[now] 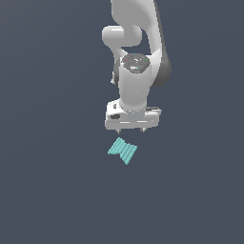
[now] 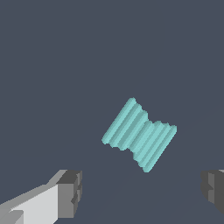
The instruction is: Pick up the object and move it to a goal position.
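Observation:
The object (image 1: 123,150) is a small teal ribbed block with a narrow waist, lying flat on the dark grey floor. In the wrist view the object (image 2: 139,134) lies at a slant, clear of both fingers. My gripper (image 1: 130,130) hangs on the white arm just above and behind the block, apart from it. Its jaws stand wide open, with nothing between them. In the wrist view the gripper (image 2: 142,192) shows two dark fingertips (image 2: 72,192) far apart, and the block lies beyond the gap between them.
The white arm (image 1: 136,52) rises from the gripper toward the top of the exterior view. A plain dark grey floor (image 1: 47,190) surrounds the block on all sides.

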`<act>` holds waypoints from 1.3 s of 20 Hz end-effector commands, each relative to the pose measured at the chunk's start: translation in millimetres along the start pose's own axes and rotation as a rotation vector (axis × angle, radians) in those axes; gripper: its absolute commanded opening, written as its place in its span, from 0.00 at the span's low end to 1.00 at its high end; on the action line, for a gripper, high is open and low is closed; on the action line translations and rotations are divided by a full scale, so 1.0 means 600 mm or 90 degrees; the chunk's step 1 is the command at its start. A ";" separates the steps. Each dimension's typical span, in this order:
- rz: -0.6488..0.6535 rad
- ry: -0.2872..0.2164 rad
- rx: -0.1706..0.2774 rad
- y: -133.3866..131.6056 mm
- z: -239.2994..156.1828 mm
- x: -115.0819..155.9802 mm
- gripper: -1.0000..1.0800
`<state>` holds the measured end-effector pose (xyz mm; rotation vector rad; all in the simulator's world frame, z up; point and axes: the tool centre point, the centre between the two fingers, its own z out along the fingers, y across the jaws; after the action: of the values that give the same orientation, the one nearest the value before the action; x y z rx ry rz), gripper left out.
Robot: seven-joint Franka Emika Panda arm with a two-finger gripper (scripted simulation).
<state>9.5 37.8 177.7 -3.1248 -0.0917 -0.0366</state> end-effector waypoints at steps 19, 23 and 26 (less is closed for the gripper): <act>0.025 0.023 0.012 0.010 -0.009 0.020 0.96; 0.003 0.022 0.009 0.013 -0.003 0.020 0.96; -0.022 0.020 0.007 0.015 0.005 0.020 0.96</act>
<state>21.9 30.2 177.1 -3.1092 -0.1146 -0.0881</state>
